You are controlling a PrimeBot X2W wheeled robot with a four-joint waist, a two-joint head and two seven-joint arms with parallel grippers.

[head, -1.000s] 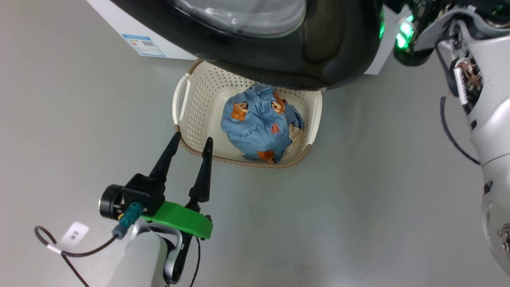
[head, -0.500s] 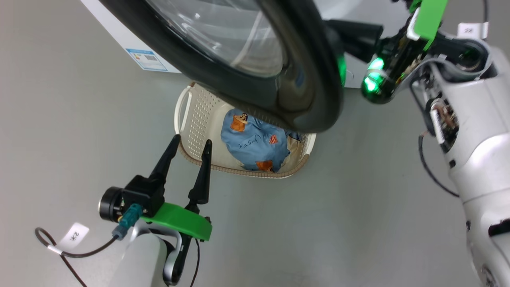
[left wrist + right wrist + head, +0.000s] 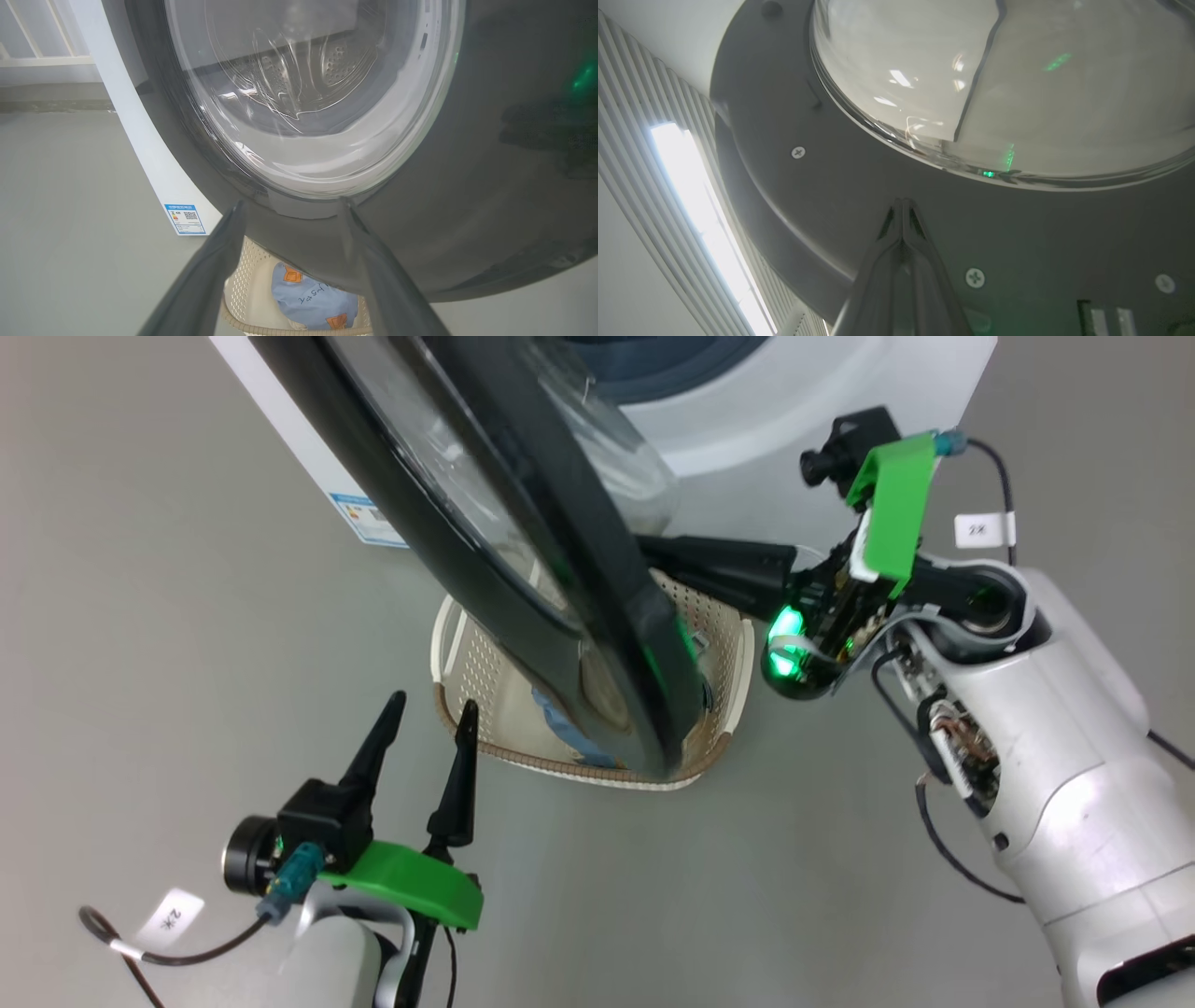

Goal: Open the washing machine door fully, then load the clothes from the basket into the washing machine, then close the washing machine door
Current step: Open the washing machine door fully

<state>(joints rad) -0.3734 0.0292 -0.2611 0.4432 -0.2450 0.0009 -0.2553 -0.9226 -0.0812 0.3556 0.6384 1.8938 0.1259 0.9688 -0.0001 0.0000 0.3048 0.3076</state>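
The fingers point(image 3: 878, 280) of the right gripper point(image 3: 902, 205) are pressed flat together with nothing held between them; their tips are laid on the grey inner face of the washing machine door point(image 3: 784, 196), below its glass bowl, though true contact cannot be confirmed from so close a view. The door is seen part-way open, edge-on to the head view, with the washing machine point(image 3: 794, 392) behind it; the step in hand is judged to be the swinging of the door to its full width. The basket point(image 3: 467, 663) is set under the door's lower rim, and the clothes point(image 3: 313, 301) are heaped inside it, partly hidden by the door. The left gripper point(image 3: 434, 702) is held on the door's outer side, apart from it, its jaws spread wide and empty. For a good result the push is best applied on the solid frame near the door's free edge, not on the glass; the hinge arc should be followed so the tips are not slid off; the left gripper should be held clear of the door's sweep.
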